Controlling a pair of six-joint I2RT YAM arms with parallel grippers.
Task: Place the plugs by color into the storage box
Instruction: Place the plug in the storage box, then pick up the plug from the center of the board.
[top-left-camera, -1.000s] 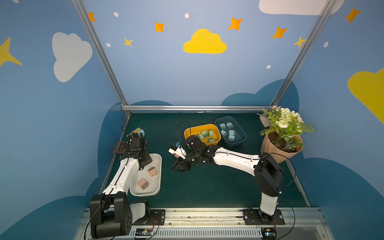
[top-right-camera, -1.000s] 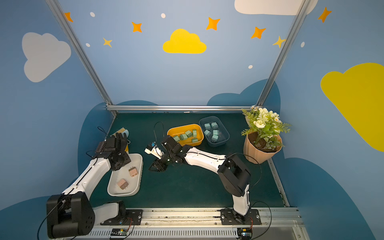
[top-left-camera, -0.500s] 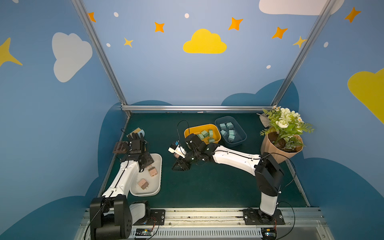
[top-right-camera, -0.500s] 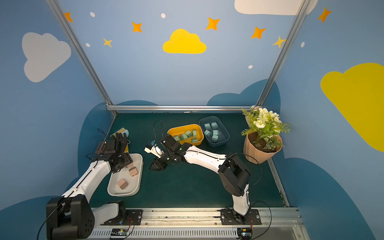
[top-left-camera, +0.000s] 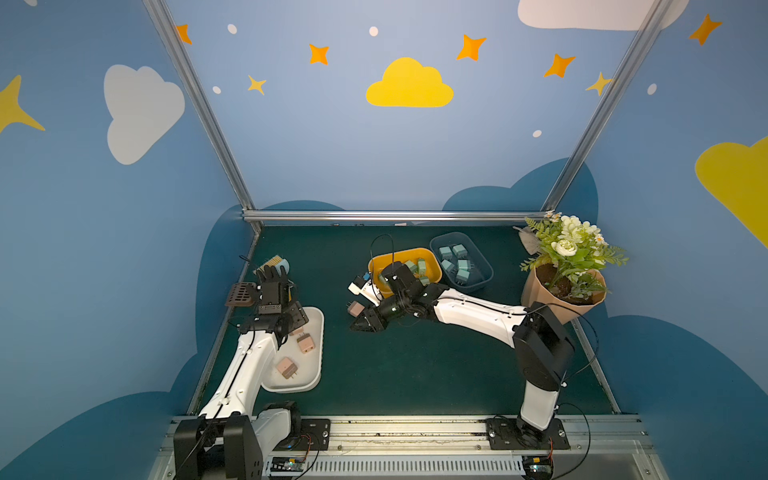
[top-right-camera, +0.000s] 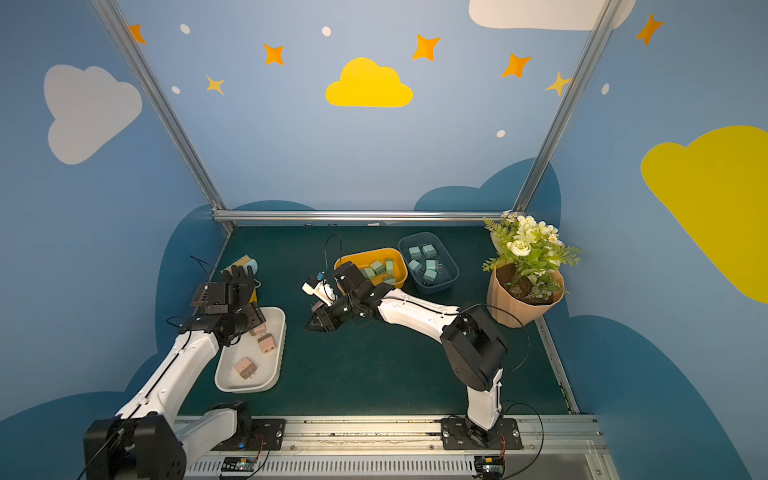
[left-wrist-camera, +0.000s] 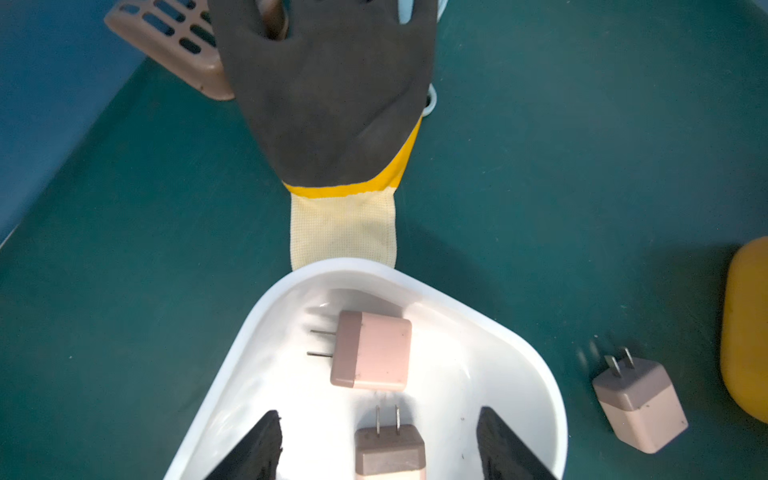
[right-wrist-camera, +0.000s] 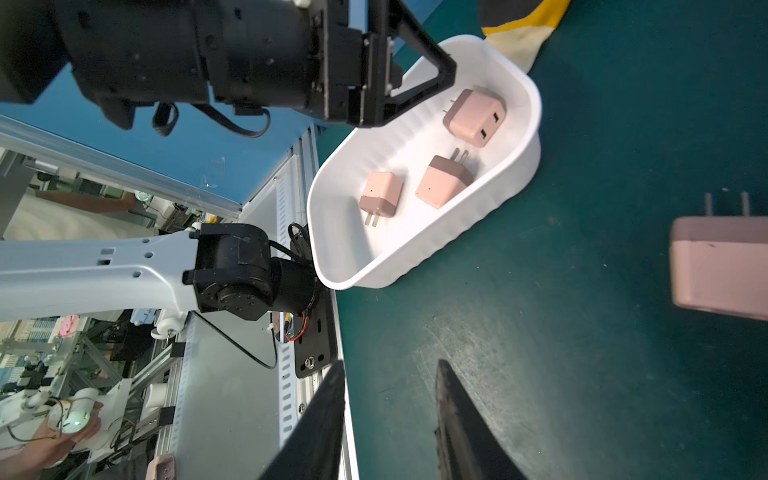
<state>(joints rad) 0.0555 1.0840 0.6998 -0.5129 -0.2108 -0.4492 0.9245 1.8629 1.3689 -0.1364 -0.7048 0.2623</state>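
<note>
In both top views, one pink plug (top-left-camera: 354, 308) is seen on the mat beside the yellow bin (top-left-camera: 432, 266), just by the right gripper (top-left-camera: 360, 325), which is empty and nearly closed; it is judged next for pickup. In the left wrist view, the left gripper (left-wrist-camera: 378, 446) is spread open over the white tray (left-wrist-camera: 519, 353), nothing held. The right wrist view shows three pink plugs (right-wrist-camera: 444, 180) inside the tray.

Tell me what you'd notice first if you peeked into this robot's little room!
Probably the white tray by the left arm, with three pink plugs in it and the open left gripper above them. One more pink plug lies alone on the green mat beside the right gripper. At the back sit a yellow bin and a blue bin of greenish and teal plugs.
</note>
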